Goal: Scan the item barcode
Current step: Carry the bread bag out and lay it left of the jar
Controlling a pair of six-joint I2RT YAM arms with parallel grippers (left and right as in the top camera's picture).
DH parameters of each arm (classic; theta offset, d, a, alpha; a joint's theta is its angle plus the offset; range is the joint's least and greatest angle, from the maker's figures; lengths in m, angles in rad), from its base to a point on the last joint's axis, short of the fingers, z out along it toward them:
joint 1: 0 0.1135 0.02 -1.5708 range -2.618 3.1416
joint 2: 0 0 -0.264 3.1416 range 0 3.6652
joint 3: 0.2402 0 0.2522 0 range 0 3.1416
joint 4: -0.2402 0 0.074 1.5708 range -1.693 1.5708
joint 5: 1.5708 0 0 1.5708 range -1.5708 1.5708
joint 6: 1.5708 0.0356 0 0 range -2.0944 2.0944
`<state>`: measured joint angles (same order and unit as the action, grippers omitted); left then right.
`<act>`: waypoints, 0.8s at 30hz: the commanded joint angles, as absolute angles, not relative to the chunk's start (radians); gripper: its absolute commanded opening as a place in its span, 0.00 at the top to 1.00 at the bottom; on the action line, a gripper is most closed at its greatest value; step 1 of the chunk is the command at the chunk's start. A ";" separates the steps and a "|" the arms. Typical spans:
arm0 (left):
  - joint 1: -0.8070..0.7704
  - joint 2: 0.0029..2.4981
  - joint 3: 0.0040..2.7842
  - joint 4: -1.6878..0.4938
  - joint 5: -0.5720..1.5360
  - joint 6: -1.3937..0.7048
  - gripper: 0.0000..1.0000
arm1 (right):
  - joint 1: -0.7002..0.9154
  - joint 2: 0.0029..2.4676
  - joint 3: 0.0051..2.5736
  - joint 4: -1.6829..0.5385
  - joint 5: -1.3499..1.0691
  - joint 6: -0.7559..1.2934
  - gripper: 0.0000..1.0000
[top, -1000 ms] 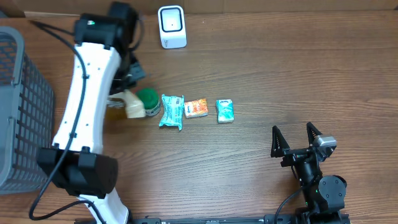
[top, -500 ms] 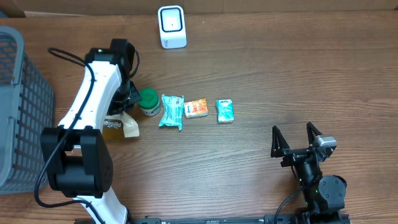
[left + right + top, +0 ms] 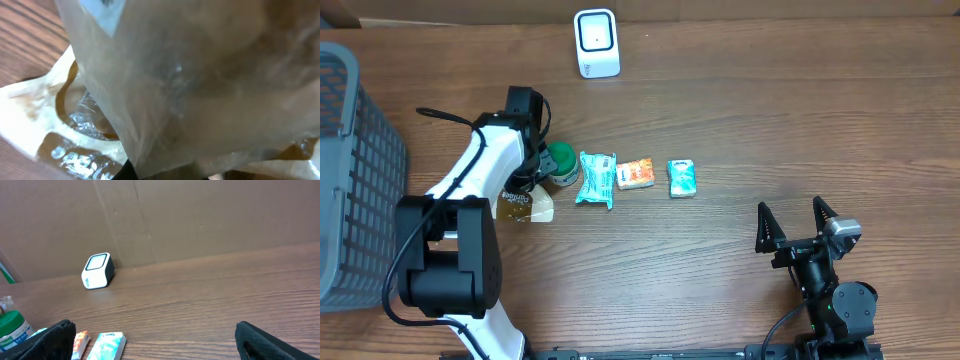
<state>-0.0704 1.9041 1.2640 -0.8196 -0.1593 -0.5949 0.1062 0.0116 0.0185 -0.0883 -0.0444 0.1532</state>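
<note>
Basket: grey mesh, far to the left of the barcode scanner, at the table's edge.
Left gripper: left of the scanner and nearer the robot. Its fingers are hidden under the wrist from overhead, but the claw is clamped narrow on the tan snack bag.
Tan snack bag: the task item. It is at the gripper's tip, left of the scanner and well apart from it, and farther from it than the jar.
Green-lidded jar: just left of the scanner's line, beside the gripper.
Teal packet: straight toward the robot from the scanner.
Orange packet: a little right of the scanner, in the same row.
Small teal packet: farther right of the scanner and last in the row.
Right gripper: far right of the scanner, near the robot's edge, with the claw spread wide and holding nothing.
Left wrist only: the bag fills the frame with crinkled clear film, a cream and brown printed panel below it. No barcode is visible.
Right wrist only: the scanner's front stands against a cardboard wall, with the jar and the two right-hand packets low in the frame.
Overhead only: the basket and both arms together.
Change over the last second: the left arm has come down left of the jar, lowering the bag toward the table. The packets and the right arm have not moved.
</note>
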 commanded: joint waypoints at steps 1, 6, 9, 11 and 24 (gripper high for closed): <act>-0.080 1.893 1.222 -0.777 -0.092 -0.574 0.96 | 0.112 0.003 0.008 -0.082 -0.038 0.149 0.00; -0.129 1.893 1.195 -0.716 0.030 -0.534 0.96 | 0.112 0.003 0.008 -0.082 -0.038 0.149 0.00; -0.163 1.893 1.195 -0.694 0.074 -0.534 0.96 | 0.112 0.003 0.008 -0.082 -0.038 0.149 0.00; -0.182 1.893 1.195 -0.679 0.103 -0.534 0.96 | 0.112 0.003 0.008 -0.082 -0.038 0.149 0.00; -0.145 1.893 1.196 -0.714 0.079 -0.538 0.33 | 0.112 0.003 0.008 -0.082 -0.038 0.149 0.00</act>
<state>-0.1810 1.8984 1.2167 -0.6941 0.0631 -0.5407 0.1062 0.0116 0.0185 -0.0887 -0.0444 0.1532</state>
